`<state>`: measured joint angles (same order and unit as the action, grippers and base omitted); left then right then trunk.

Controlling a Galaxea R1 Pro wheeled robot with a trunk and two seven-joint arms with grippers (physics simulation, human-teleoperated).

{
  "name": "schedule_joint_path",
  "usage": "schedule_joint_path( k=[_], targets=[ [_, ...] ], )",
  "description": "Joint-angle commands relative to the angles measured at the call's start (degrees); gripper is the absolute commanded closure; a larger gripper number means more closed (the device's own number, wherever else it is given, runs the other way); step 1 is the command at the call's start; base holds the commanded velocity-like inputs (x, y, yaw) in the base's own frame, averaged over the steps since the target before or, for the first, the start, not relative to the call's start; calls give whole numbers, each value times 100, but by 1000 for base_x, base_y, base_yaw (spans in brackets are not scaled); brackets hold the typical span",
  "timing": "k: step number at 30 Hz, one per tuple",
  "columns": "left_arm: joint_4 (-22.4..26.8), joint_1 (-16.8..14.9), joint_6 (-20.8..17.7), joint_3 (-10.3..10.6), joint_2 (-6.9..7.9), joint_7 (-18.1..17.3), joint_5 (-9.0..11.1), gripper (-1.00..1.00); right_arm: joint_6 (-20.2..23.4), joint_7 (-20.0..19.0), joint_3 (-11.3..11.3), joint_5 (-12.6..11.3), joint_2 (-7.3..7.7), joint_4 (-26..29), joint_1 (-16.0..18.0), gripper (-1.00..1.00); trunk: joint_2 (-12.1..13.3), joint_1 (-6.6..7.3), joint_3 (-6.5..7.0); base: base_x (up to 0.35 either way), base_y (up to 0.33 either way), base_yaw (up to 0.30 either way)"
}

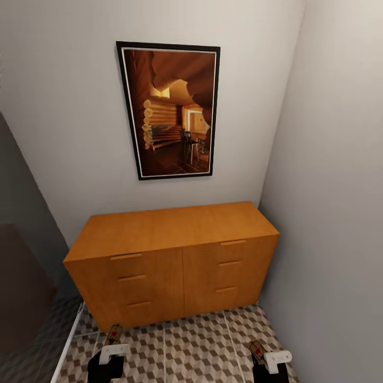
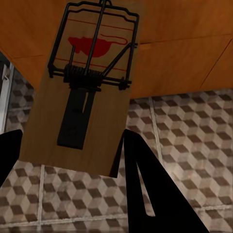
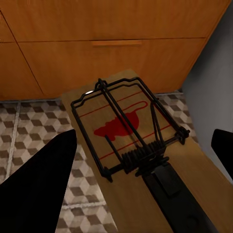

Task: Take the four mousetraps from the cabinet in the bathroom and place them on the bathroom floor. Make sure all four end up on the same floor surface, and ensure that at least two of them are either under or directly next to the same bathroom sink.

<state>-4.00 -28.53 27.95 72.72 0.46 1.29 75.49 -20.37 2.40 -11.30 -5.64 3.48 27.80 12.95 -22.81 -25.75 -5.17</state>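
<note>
Wooden cabinet (image 1: 175,255) ahead — picture (image 1: 169,110) above | each gripper holds mousetrap — left (image 1: 113,334), right (image 1: 257,349)

Left claw (image 2: 73,160) gripping mousetrap (image 2: 82,97), cabinet (image 2: 184,53), tiled bathroom floor (image 2: 184,126)

Pale grey walls (image 1: 64,106) meet in a corner at the right. A black-framed picture (image 1: 169,110) of a warm log interior hangs on the back wall. At the left stands a dark panel (image 1: 21,255), perhaps a shower screen; light is soft and even.
</note>
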Motion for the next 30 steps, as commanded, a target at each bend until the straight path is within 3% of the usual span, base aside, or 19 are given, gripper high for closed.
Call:
schedule_joint_path(
  k=[1,19,30],
  targets=[
    [-4,-3,0,40,-2,45,-9,100,-20,24,-48,-60,7,-2,6,100,-11,-4,-3,0,0,0],
    [-4,-3,-35,40,-2,55,-8,100,-28,24,-48,-60,4,-72,6,100,-11,-4,163,0,0,0],
    [-4,-3,-35,40,-2,56,-8,100,-59,16,-57,-48,11,-98,6,100,-11,-4,181,0,0,0]
  ],
)
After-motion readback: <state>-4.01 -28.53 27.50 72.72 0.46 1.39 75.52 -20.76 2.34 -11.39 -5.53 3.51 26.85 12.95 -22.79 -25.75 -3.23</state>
